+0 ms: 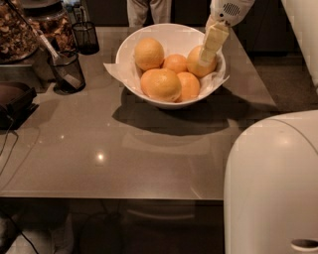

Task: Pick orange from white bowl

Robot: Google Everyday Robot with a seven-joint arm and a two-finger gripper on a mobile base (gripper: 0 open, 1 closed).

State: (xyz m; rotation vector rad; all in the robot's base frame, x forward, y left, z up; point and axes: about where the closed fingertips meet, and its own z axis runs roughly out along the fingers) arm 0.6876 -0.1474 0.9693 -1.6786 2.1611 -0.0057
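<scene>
The white bowl, lined with crumpled white paper, stands at the table's back middle and holds several round fruits. The orange, pale yellow-orange, lies at the bowl's right side. My gripper reaches down from the upper right toward the bowl, and its pale tip hovers over that orange, hiding part of it. A similar pale fruit lies at the back left. A larger deep-orange fruit lies in front, with two smaller reddish-orange ones between them.
Two dark mesh cups stand at the left of the table, with containers of brown food behind them. A dark device sits at the left edge. My white body fills the lower right. A person's legs stand behind the table.
</scene>
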